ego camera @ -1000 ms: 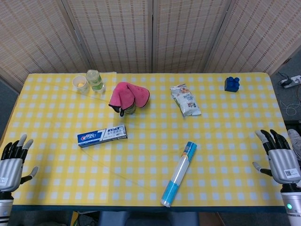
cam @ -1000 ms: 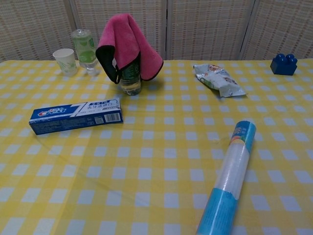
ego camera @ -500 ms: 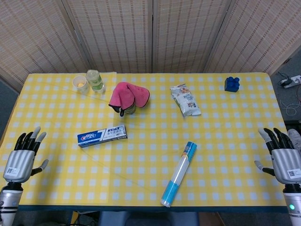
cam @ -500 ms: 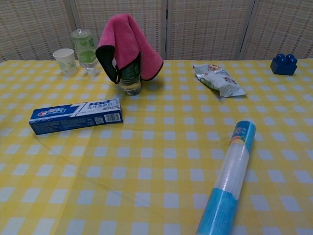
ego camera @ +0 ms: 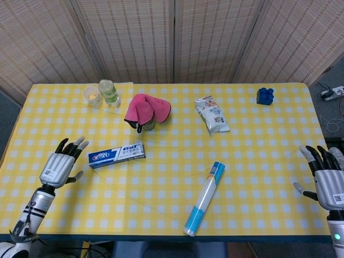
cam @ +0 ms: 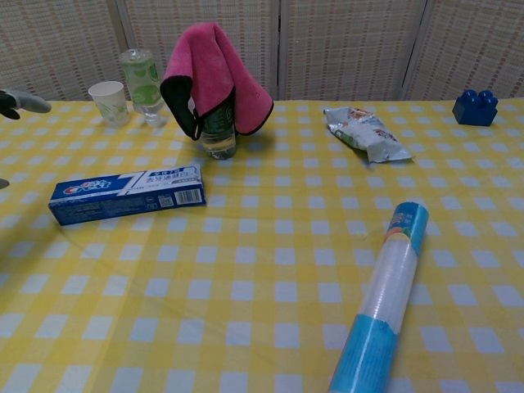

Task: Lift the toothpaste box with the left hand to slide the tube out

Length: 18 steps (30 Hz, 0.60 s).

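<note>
Your left hand (ego camera: 61,164) is empty, fingers spread wide, just beside the left end of the toothpaste box (ego camera: 116,155), not touching. The box lies flat on the table (ego camera: 258,156), left of centre, in front of the pink cloth (ego camera: 147,109). Your right hand (ego camera: 328,180) is also spread and empty at the far right edge. Risks: the flat box may skid on the cloth when your fingers push it; squeeze too hard and the tube jams; lift the wrong end and nothing slides out. Can't tell which flap is open.
</note>
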### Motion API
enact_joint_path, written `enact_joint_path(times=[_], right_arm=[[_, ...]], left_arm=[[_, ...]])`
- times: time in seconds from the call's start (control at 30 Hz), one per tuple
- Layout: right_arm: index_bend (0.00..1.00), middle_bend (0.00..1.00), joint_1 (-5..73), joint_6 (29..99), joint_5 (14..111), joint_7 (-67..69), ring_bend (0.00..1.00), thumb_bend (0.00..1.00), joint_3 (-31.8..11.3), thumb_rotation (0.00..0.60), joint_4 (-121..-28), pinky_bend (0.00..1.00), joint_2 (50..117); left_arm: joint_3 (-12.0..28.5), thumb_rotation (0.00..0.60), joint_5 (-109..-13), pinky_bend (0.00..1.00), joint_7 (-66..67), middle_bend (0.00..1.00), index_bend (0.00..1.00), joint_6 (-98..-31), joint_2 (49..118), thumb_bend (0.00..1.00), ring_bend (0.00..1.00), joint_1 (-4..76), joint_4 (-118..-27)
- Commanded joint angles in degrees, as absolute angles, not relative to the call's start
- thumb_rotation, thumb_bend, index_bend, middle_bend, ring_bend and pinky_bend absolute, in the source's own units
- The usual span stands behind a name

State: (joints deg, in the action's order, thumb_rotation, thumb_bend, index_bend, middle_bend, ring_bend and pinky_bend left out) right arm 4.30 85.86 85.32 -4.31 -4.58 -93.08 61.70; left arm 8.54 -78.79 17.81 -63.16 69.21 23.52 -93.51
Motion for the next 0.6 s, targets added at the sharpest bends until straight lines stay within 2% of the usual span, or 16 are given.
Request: enact_joint_path(times=[0.03, 0.4, 0.6], right_arm=[[0.10, 0.12, 4.3, 85.9, 85.4, -4.2, 0.04, 0.04, -4.6, 0.600, -92.9, 0.10, 61.8], [0.11, 0.12, 4.3, 86.0, 85.5, -3.4, 0.04, 0.04, -4.7, 0.600, -92.2, 0.10, 62.0], [0.12, 0.12, 3.9, 86.1, 85.1, -3.0, 0.04, 0.04, -4.4, 0.600, -91.7, 0.10, 62.3]], left_arm=[[9.4, 0.600, -74.5, 0.00, 21.1, 0.08, 0.08, -58.6, 70.4, 0.28, 0.16, 26.8, -93.2], [10.1, 0.600, -60.5, 0.04, 29.6, 0.14, 0.12, -50.7, 73.3, 0.28, 0.19, 33.9, -93.3], [9.7, 0.600, -53.1, 0.05, 34.6, 0.14, 0.11, -49.9, 74.9, 0.28, 0.19, 37.4, -92.7]])
